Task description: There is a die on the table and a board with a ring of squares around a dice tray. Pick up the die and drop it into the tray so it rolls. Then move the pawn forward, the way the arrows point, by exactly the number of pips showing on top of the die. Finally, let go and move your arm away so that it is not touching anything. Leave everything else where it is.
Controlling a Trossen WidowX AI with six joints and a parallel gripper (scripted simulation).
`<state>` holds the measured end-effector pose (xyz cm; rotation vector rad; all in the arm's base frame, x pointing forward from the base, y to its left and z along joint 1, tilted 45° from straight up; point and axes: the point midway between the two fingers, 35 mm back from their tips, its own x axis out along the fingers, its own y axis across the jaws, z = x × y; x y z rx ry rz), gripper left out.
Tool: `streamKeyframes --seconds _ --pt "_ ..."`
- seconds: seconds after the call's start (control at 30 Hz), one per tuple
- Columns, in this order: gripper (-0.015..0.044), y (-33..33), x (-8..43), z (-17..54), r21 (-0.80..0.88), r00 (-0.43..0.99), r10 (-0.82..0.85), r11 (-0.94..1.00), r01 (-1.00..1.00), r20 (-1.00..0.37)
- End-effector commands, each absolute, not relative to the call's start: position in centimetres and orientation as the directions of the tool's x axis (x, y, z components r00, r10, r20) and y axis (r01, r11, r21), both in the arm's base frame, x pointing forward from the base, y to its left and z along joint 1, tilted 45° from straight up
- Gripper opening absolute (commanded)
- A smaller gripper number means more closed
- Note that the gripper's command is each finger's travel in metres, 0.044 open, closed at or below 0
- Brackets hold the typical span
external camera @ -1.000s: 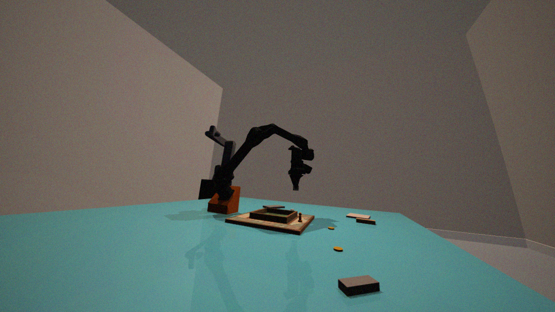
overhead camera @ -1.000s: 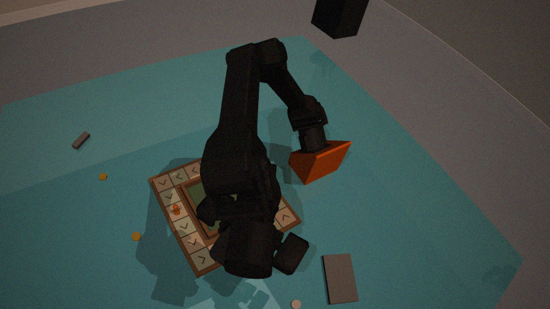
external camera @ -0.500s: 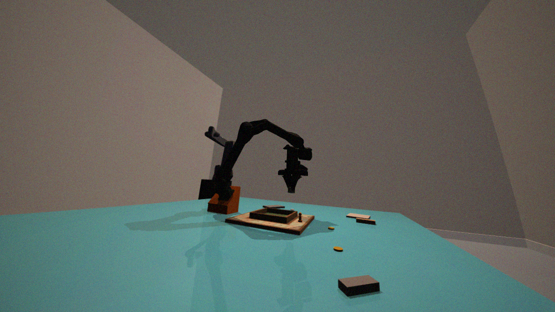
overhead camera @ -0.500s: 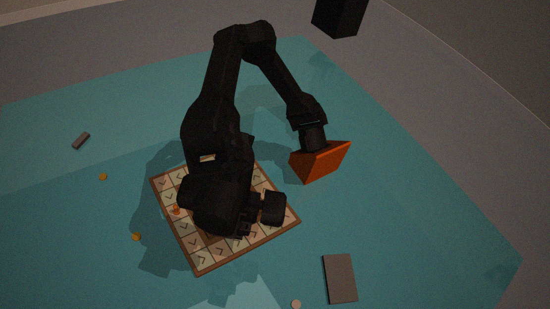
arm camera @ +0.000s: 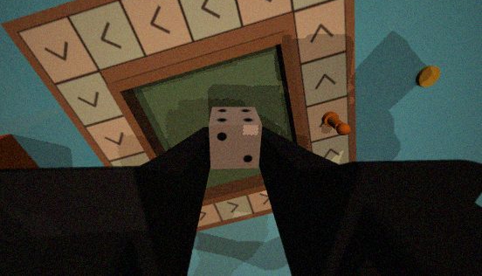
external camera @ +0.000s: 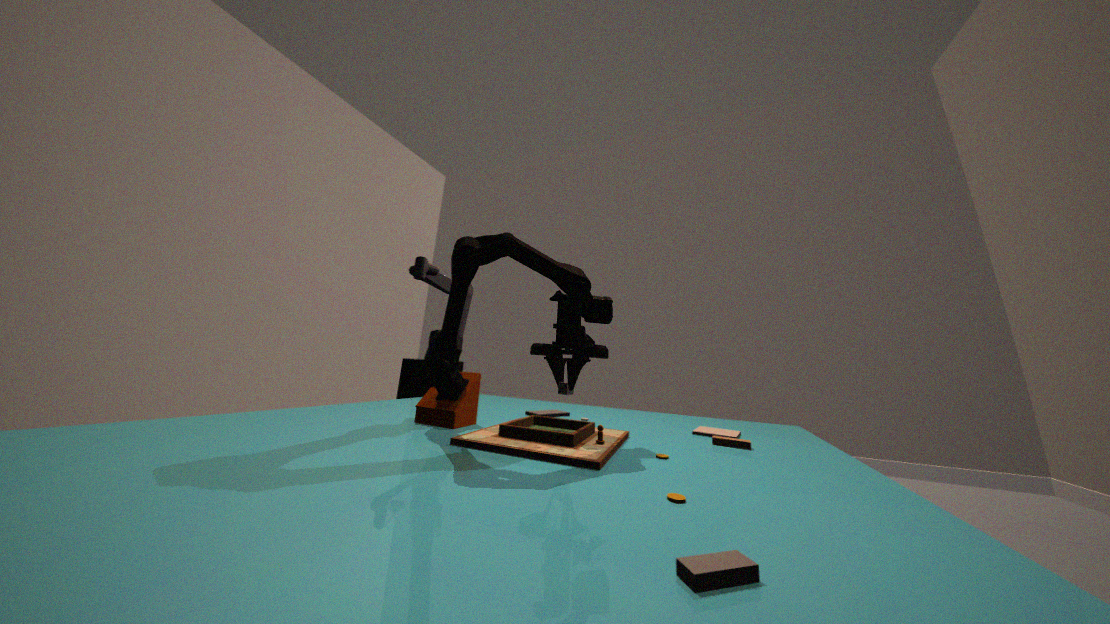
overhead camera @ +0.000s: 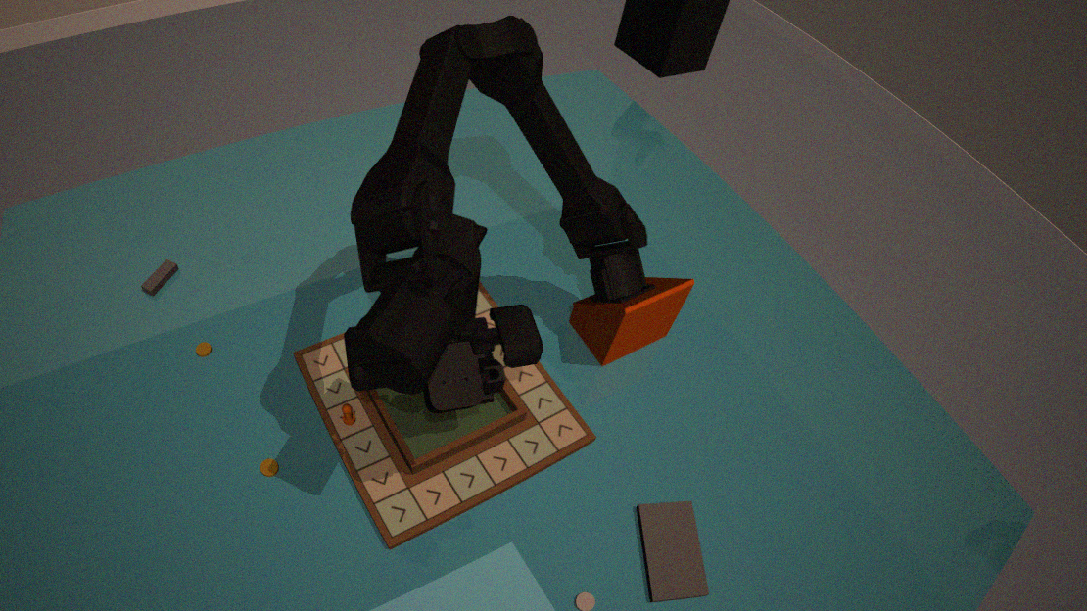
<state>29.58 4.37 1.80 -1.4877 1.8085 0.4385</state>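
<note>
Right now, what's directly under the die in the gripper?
The die, clamped in the gripper, hangs above the green tray floor, inside the board. The die and fingers cover the tray's near part; the visible floor holds nothing.
</note>
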Motion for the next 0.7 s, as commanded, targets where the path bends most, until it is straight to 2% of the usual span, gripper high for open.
streamKeyframes --seconds 0.0,0.17,0.37,0.67 --pt "0.0 3.0 28.8 2.7 -0.123 -0.043 -0.694 0.189 -0.974 -0.719" --pt "0.0 1.2 27.6 3.4 -0.03 -0.045 -0.698 0.096 -0.995 -0.714" --pt "0.0 1.0 27.4 3.5 -0.015 -0.048 -0.695 0.085 -0.996 -0.717" --pt "0.0 0.6 26.6 2.5 0.059 -0.12 -0.479 0.141 -0.988 -0.87"
